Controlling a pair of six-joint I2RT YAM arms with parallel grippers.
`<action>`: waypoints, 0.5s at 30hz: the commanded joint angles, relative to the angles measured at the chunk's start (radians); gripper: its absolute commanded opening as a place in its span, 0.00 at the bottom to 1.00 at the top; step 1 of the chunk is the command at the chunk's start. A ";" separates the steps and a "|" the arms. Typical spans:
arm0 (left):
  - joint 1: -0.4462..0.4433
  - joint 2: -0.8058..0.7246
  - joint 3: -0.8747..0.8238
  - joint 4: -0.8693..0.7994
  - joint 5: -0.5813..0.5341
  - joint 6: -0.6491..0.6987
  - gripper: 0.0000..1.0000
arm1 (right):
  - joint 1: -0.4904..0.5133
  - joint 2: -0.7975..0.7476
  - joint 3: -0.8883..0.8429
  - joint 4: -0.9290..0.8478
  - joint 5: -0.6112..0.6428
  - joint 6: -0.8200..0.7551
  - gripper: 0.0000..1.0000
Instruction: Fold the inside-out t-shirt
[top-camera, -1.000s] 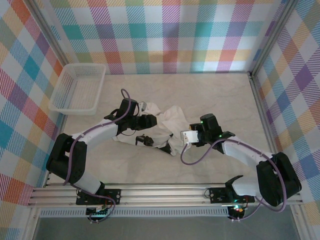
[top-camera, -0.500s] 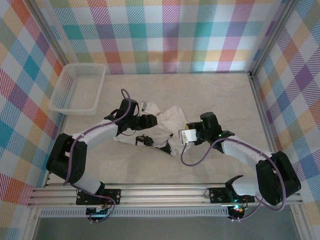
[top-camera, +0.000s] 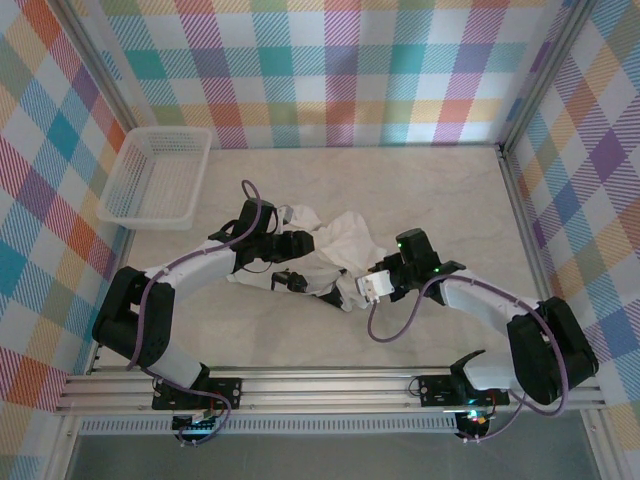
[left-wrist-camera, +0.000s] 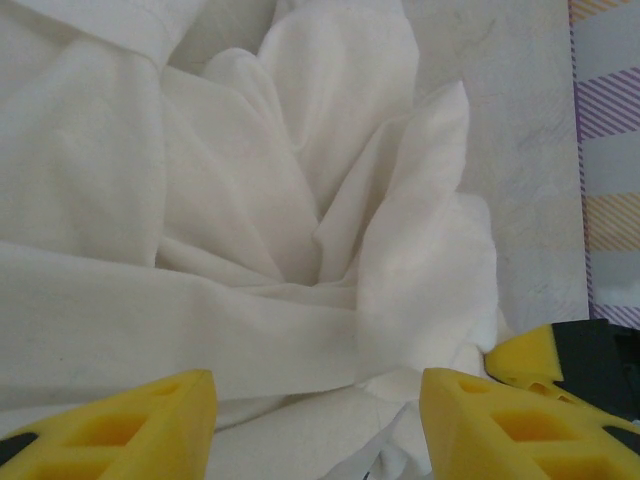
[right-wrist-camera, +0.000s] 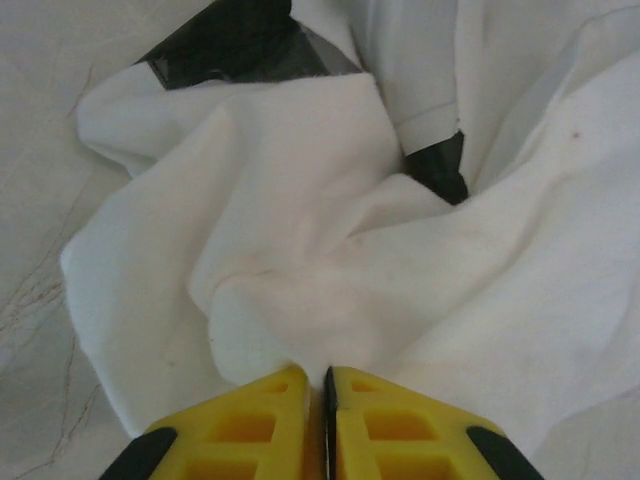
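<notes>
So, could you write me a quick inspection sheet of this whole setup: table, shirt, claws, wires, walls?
Surface: pale marbled table, carrying a shirt and a basket.
Job's things: white t-shirt lies crumpled mid-table, not yet folded.
Clutter: white lattice basket at the far left; nothing seen inside it.
Grippers: left gripper open, its fingers apart over the cloth; right gripper closed, apparently pinching a fold of the t-shirt.
Cables: purple cable on the left arm and purple cable on the right arm, each hanging in a loose loop.
Surroundings: plaid walls on three sides; metal rail along the near edge.
</notes>
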 joint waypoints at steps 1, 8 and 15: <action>0.000 -0.028 -0.011 0.017 0.011 -0.009 0.56 | 0.005 0.022 0.025 -0.004 -0.007 -0.039 0.08; 0.005 -0.157 -0.015 -0.124 -0.044 0.048 0.56 | 0.005 -0.125 0.180 0.077 0.109 0.531 0.00; -0.004 -0.219 -0.021 -0.335 -0.117 0.211 0.59 | -0.029 -0.148 0.454 -0.059 0.330 1.332 0.00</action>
